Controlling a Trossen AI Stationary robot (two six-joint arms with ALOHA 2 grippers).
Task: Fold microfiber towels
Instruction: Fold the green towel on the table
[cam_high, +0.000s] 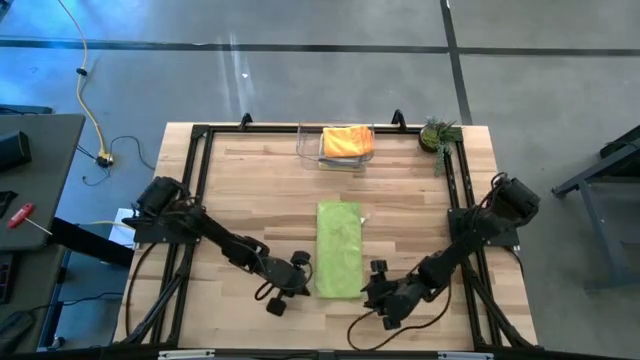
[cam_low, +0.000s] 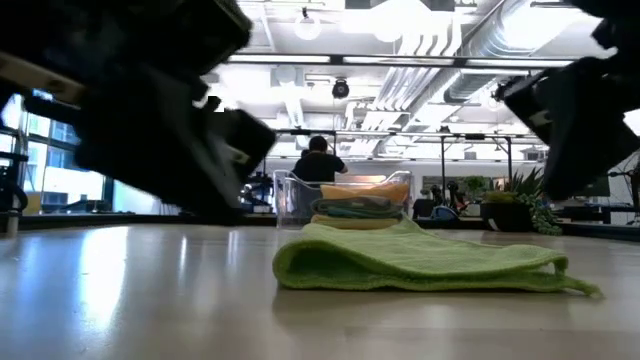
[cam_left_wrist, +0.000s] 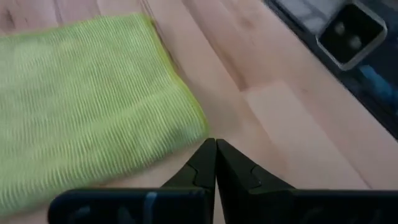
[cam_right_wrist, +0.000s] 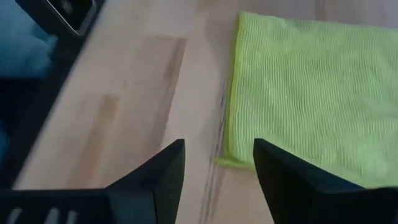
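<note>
The lime green towel (cam_high: 339, 249) is lying folded into a long narrow strip near the middle of the wooden counter (cam_high: 250, 190), running from the centre toward the front edge. The left tool (cam_high: 300, 262) is sitting just beside the strip's near left corner, its two fingers clenched tight together with nothing between them. The right tool (cam_high: 377, 270) is hovering just off the strip's near right corner with its fingers spread apart, released and gripping nothing; in its wrist view the towel's edge is lying beyond the gap, not inside it. At the back of the counter a clear plastic bin (cam_high: 310, 145) is holding a stack of folded cloths, with the orange towel (cam_high: 348, 139) on top and a teal one (cam_low: 352, 209) showing lower in the pile. A small potted plant (cam_high: 438, 134) is standing at the back right corner. A person (cam_low: 319, 164) is sitting in the room beyond the counter.
</note>
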